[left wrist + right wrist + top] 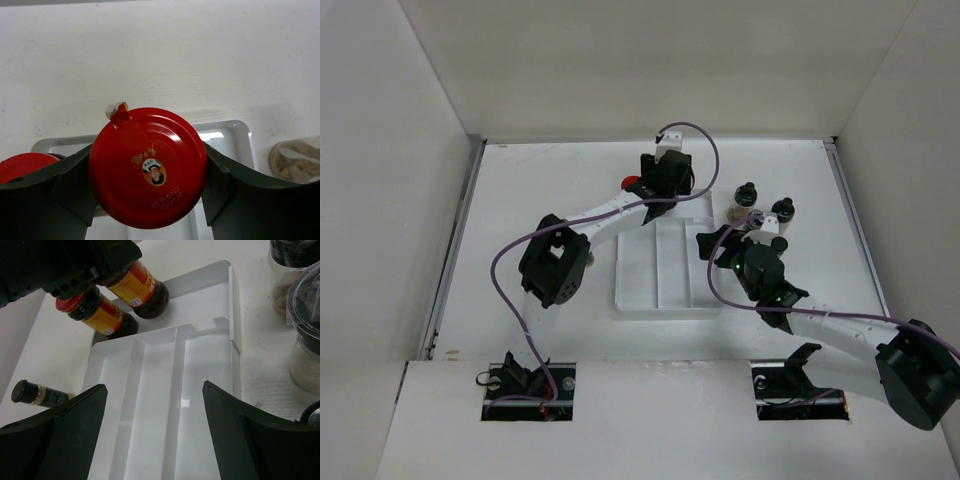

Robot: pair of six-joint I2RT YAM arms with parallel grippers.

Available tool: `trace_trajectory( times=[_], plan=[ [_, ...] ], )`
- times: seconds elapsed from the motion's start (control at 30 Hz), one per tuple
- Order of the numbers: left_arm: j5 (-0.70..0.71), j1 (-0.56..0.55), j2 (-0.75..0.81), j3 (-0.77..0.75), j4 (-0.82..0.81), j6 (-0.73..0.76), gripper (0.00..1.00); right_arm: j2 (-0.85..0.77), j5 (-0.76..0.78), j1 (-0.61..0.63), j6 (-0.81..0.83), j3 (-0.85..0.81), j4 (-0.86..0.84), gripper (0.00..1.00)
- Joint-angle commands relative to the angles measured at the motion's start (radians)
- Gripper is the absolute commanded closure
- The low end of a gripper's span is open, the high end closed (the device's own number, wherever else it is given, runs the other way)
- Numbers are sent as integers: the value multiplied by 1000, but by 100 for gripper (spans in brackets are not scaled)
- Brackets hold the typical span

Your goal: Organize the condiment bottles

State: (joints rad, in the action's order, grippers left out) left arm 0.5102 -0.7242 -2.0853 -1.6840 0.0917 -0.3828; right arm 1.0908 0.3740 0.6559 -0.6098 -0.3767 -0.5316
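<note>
My left gripper [658,185] is shut on a red-capped bottle; its cap [148,167] fills the gap between the fingers. The right wrist view shows this bottle [142,287] with its yellow-dark label at the far end of the white tray [660,290]. The second red-capped bottle [97,312] stands just left of it, its cap showing from above [632,183]. My right gripper [155,385] is open and empty over the tray's near half. Black-capped shakers [745,200] [782,215] stand right of the tray. One small shaker [37,394] stands upright left of the tray.
The tray has three long channels [210,370], all bare in the part that shows. A pale-filled shaker [307,355] stands close to my right gripper's right finger. White walls close in the table on the left, right and back.
</note>
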Motion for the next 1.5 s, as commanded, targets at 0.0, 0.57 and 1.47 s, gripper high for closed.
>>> trace_trajectory(
  times=[0.0,0.57,1.47],
  plan=[
    [7,1,30,10,-136,-16,61,3,11,3,-2,-11,-54,16],
    [-13,-4,69,72,-167,-54,17,-3,11,3,-2,-11,-54,11],
    [77,188,1073,983,128,-231,26,11,-21,7,10,-39,-24,68]
  ],
)
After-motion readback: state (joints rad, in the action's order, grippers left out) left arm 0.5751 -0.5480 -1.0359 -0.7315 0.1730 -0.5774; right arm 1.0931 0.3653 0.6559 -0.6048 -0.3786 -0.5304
